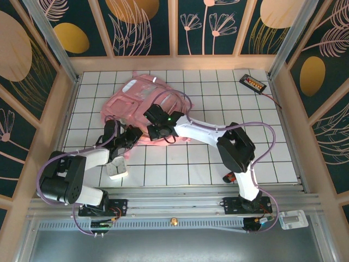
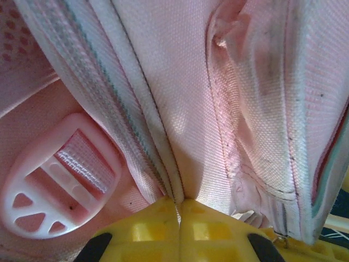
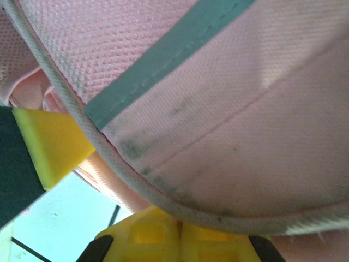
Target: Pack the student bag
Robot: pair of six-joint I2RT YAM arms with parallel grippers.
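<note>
At the table's [image 1: 229,109] middle, left gripper [image 2: 179,202] and right gripper [image 3: 179,222] clamp student bag [image 1: 133,93] fabric; tugging could slip thin folds.

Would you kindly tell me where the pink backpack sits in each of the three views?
Top external: backpack upper left of centre on the tiled table.
Left wrist: backpack fabric above the yellow fingers, a fold pinched between them.
Right wrist: backpack across the top and right.
Shared landmark: the teal trim in both wrist views.
</note>
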